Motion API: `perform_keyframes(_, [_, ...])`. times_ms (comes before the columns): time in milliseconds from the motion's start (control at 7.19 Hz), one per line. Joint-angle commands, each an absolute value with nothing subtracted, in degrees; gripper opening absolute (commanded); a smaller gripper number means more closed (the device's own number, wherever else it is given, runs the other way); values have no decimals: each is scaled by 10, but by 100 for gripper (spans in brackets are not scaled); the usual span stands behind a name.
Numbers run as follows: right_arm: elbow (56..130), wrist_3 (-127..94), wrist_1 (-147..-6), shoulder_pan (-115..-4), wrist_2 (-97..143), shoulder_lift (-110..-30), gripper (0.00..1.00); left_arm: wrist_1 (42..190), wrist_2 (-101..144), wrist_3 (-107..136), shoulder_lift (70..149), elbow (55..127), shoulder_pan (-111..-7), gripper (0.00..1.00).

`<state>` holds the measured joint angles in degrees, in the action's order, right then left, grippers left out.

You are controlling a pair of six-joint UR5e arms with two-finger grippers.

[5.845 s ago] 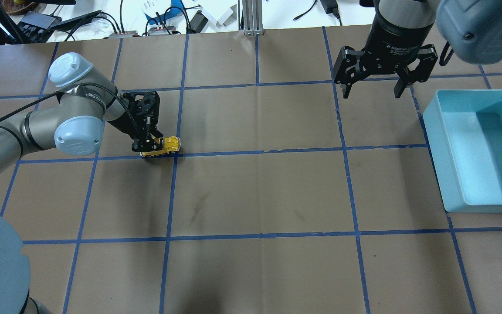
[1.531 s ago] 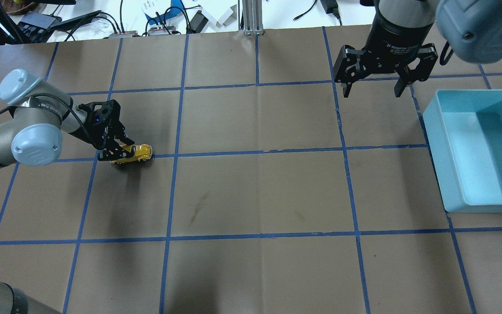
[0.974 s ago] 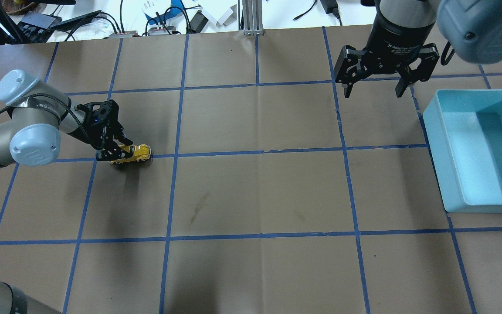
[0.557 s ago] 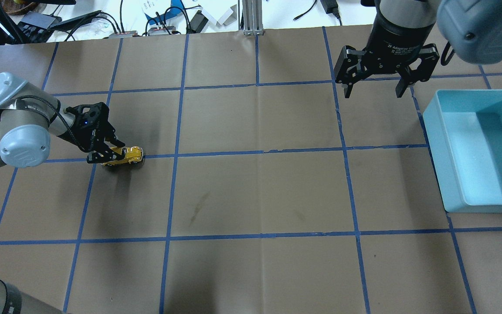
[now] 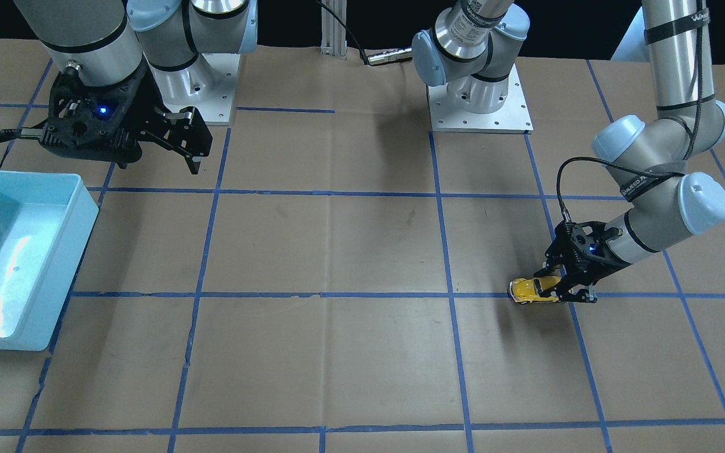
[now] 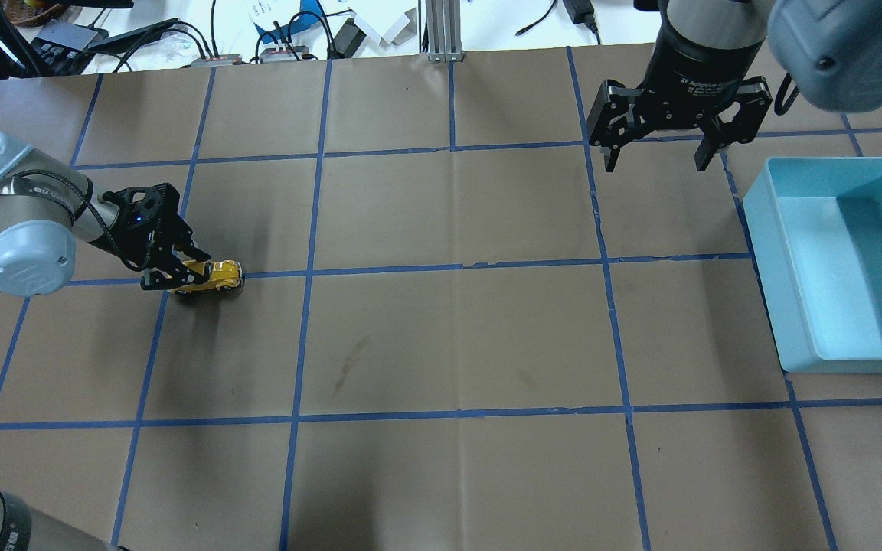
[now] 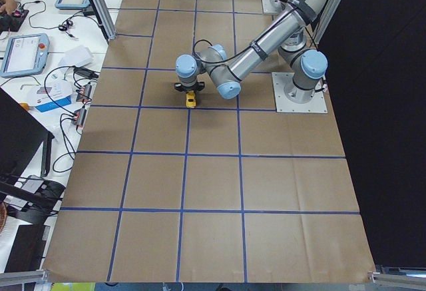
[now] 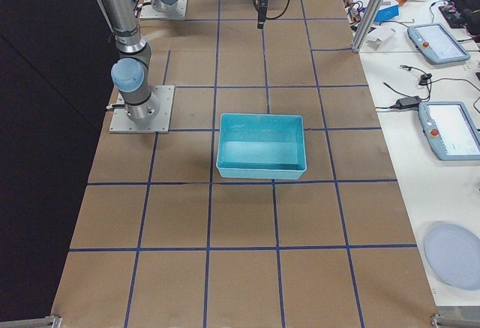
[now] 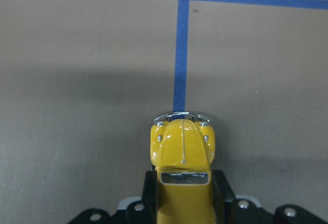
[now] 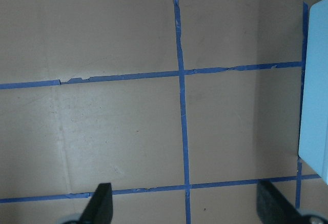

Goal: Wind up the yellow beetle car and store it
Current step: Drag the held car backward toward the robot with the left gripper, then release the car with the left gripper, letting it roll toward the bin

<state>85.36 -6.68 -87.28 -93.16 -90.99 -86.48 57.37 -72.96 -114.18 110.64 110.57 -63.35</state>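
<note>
the paper-covered table [image 6: 456, 337], gridded in blue tape, holds a light blue bin [image 6: 774, 291] well in from its right edge. the right gripper [image 6: 655, 162] hangs above the table near the bin's far corner, jaws spread wide and holding nothing. the left gripper [image 6: 175, 272] is low on the left side, clamped on the rear of the yellow beetle car [image 6: 215, 274]. the car sits on a tape line, nose pointing toward the bin.

the step in hand looks like the pull-back wind. to do it well, press down enough that the wheels roll rather than skid, draw straight back along the car's own axis using the tape line as a guide, and avoid squeezing the rear wheels.

room: several tiles of free table lie behind the gripper, so backward travel is ample. a long run of bare paper separates nose and bin, which are well apart.
</note>
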Motion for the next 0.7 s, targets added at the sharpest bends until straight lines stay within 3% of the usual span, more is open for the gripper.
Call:
perform_keyframes(0, [854,-68,-873,-932,-910,-865,100,572,-730,-1146,1107,1105,-632,60])
perform_keyframes(139, [853,-67,-873,-932,-910,-865,100,572,-732,-1144,1107,1104,-632,100])
perform_keyframes(557, [854,-67,-873,-932,-908,-865,100,573,-737,-1135,1106,1097,-632,100])
